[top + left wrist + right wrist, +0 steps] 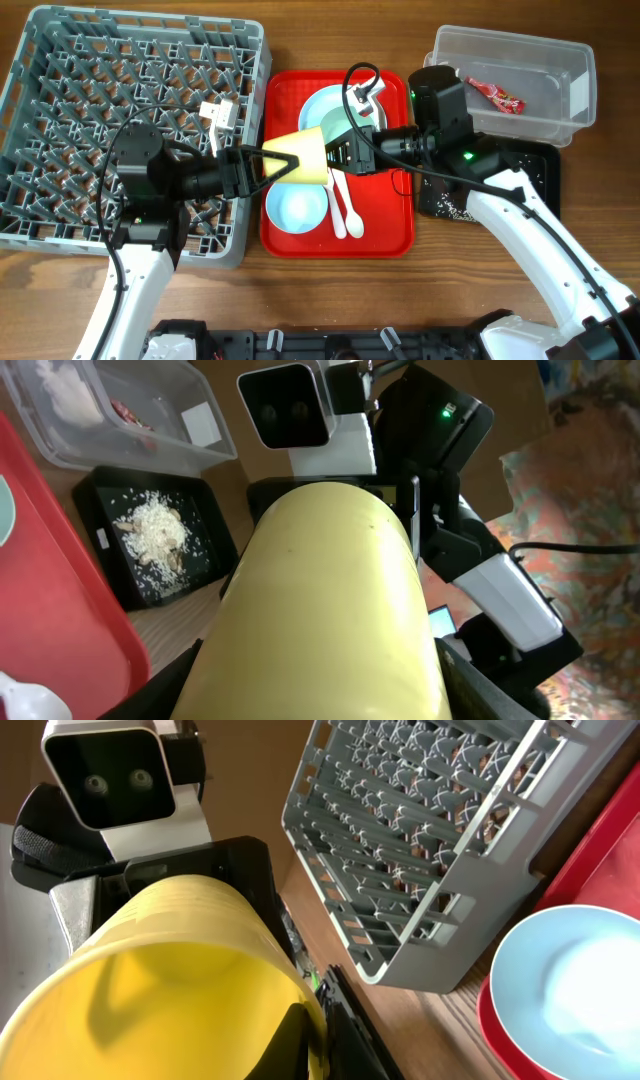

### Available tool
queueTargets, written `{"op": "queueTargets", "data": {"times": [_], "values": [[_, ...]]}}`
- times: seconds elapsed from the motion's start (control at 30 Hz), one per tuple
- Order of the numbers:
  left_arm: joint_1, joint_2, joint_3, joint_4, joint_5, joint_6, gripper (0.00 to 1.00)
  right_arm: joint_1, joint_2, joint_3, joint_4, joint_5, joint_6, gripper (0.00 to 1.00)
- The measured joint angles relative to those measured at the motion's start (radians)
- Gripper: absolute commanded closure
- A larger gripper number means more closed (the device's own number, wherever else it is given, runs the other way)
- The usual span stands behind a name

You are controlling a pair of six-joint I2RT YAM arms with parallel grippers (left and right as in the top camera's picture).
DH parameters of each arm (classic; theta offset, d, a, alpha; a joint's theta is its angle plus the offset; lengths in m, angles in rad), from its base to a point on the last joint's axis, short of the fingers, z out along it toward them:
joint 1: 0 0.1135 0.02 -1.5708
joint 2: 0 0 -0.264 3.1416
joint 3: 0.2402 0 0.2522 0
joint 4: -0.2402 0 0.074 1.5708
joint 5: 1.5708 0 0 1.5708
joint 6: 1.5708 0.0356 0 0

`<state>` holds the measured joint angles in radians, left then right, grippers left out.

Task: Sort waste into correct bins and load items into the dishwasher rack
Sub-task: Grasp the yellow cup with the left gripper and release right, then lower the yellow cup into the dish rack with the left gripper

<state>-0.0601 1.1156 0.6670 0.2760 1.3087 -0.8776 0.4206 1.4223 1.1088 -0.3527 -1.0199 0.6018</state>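
Note:
The small yellow cup hangs on its side above the red serving tray, between both arms. My left gripper is shut on its base end, fingers on both sides. My right gripper pinches its rim, one finger inside the cup. Two mint-blue bowls and a white spoon and fork lie on the red tray. The grey dishwasher rack is at the left. The white plate shows under one of the bowls.
The clear tub at the back right holds the red wrapper and the white tissue. The black tray in front of it holds crumbly scraps. A small white piece of my left wrist shows above the rack's right edge.

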Motion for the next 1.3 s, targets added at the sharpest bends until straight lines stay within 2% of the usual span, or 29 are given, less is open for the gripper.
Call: {"op": "queueTargets", "data": {"times": [0.1, 0.2, 0.3, 0.43, 0.73, 0.87, 1.0, 1.1, 1.3], "values": [[0.0, 0.0, 0.003, -0.032, -0.008, 0.038, 0.96, 0.0, 0.001, 0.0, -0.005, 0.012, 0.0, 0.95], [0.001, 0.0, 0.014, -0.118, -0.026, 0.101, 0.96, 0.004, 0.006, 0.0, -0.019, 0.035, -0.001, 0.92], [0.008, 0.0, 0.021, -0.213, -0.059, 0.18, 0.96, 0.011, 0.018, 0.0, -0.056, 0.089, 0.0, 0.83], [0.065, 0.015, 0.016, -0.291, -0.199, 0.271, 0.96, 0.008, 0.013, -0.001, -0.066, 0.105, -0.013, 0.71], [0.14, 0.021, 0.013, -0.346, -0.302, 0.359, 0.96, 0.006, 0.012, -0.001, -0.124, 0.197, -0.054, 0.68], [0.167, -0.013, 0.011, -0.509, -0.392, 0.422, 0.96, -0.018, 0.012, -0.001, -0.218, 0.29, -0.092, 0.68], [0.172, -0.073, 0.035, -0.766, -0.572, 0.509, 0.96, -0.064, -0.002, 0.0, -0.304, 0.375, -0.132, 0.68], [0.171, -0.098, 0.14, -1.003, -0.75, 0.563, 0.96, -0.094, -0.032, 0.002, -0.377, 0.462, -0.158, 0.68], [0.172, -0.116, 0.36, -1.234, -1.028, 0.605, 0.96, -0.103, -0.071, 0.009, -0.482, 0.604, -0.201, 0.65]]}}
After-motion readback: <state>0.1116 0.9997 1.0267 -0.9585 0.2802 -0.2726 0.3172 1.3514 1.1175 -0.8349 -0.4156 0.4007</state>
